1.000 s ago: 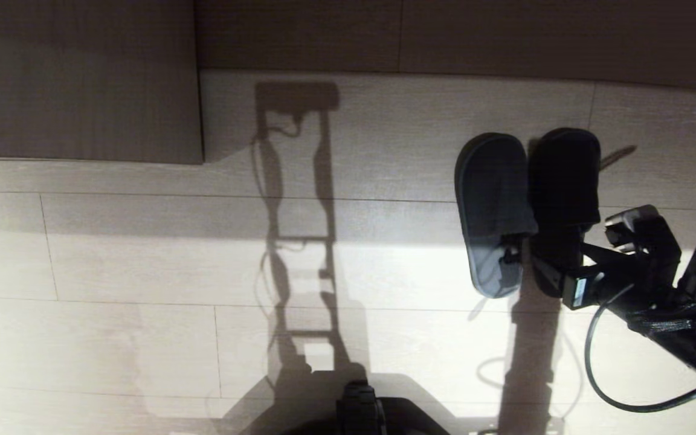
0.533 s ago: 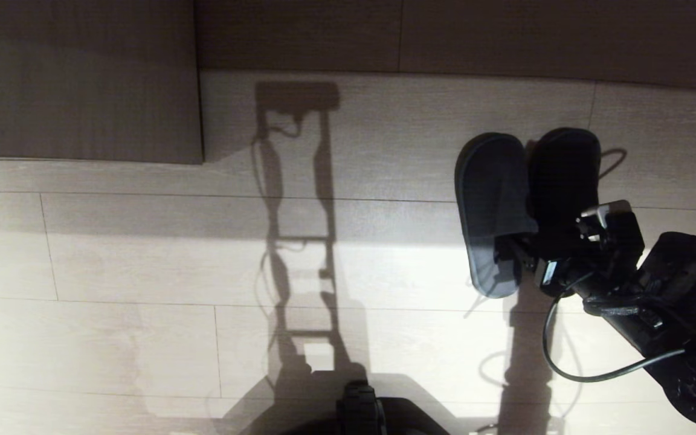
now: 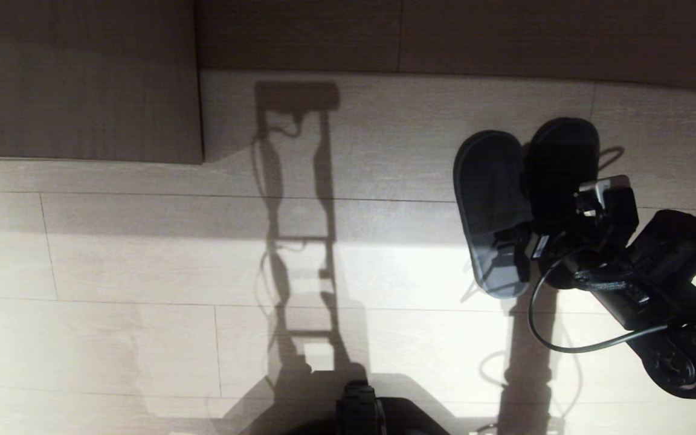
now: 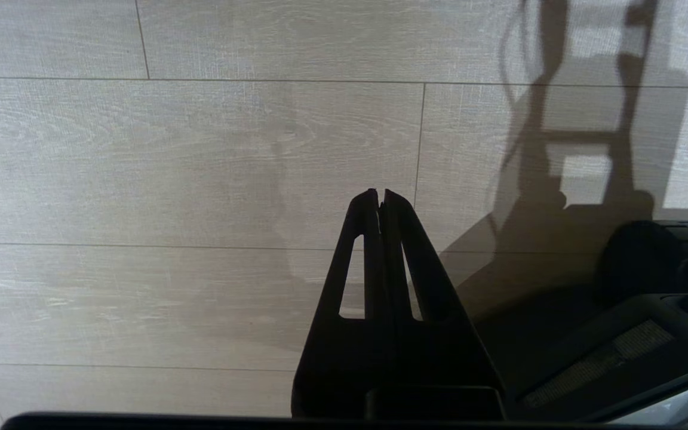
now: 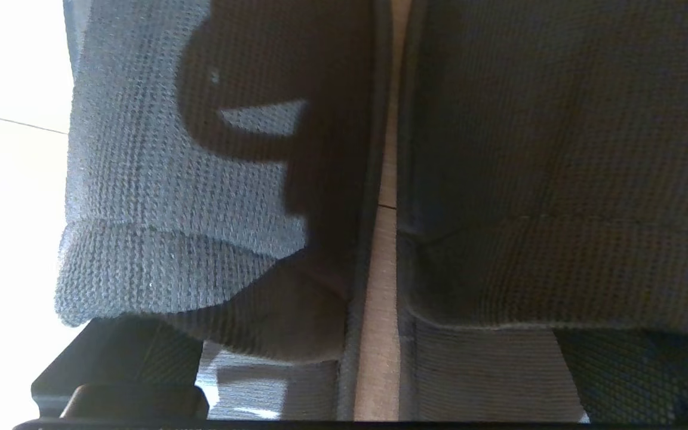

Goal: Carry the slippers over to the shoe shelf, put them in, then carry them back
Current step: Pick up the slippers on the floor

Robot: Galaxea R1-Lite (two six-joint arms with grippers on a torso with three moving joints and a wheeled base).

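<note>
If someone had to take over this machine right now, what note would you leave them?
Right end effector: open, one finger inside each of the slippers, which lie side by side on the floor.
Left end effector: shut, empty, hanging over bare floor.
Done: no grip on the pair yet.
Left: close on the pair, lift, carry on with the shelf trip. No shoe shelf is plainly in view.

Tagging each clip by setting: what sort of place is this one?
Probably a home interior, perhaps an entryway. Pale wood-plank floor, a pair of fabric slippers lying side by side on it, and a wood-grain cabinet panel standing on the floor. No more of the room shows.
</note>
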